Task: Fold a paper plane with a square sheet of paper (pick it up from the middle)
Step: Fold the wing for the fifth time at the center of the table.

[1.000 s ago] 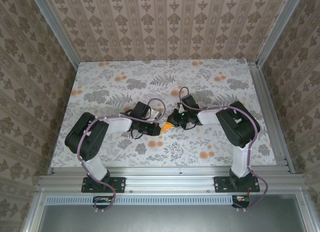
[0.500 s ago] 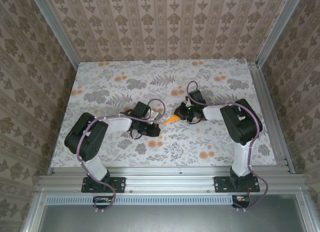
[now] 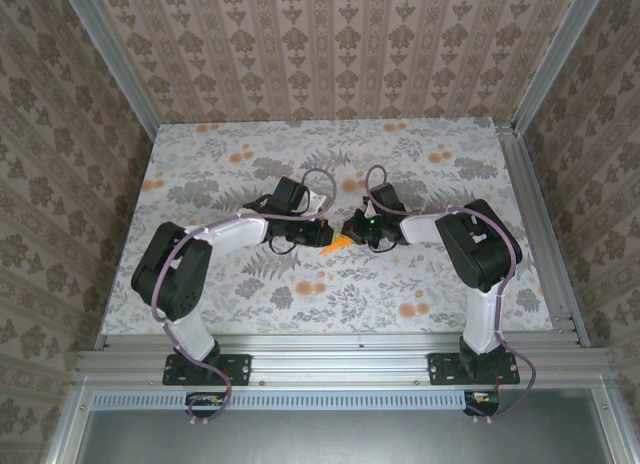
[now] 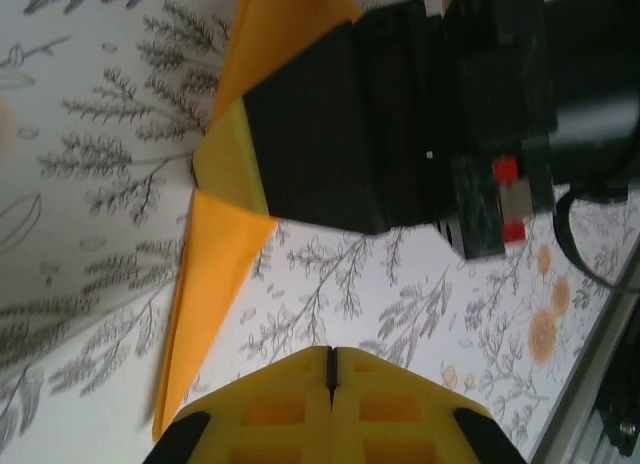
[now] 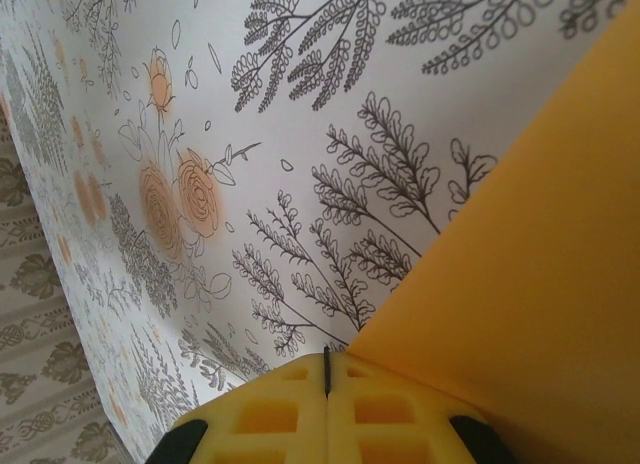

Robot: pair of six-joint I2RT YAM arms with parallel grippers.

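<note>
Left tool [image 4: 331,354]: clenched empty, beside the plane's tip.
Right tool [image 5: 326,359]: clamped on the orange paper plane [image 3: 338,244].
Paper plane: mid-counter [image 3: 450,284], between both tools.

Left arm [image 3: 215,239] and right arm [image 3: 470,246]: black joints, white shells, looping purple cables [image 3: 317,172], yellow gridded fingers [image 4: 270,409].

The thin, bright orange folded sheet of paper [image 3: 337,245] is plain and unmarked. Under and around it, the pale grey table cloth [image 3: 250,174] carries dark grey fern sprigs and small orange flowers. On either side of it, the left pincer [image 4: 332,369] and right pincer [image 5: 326,369] have yellow tips. Behind it, the beige wallpaper [image 3: 330,44] shows striped brown damask.
</note>
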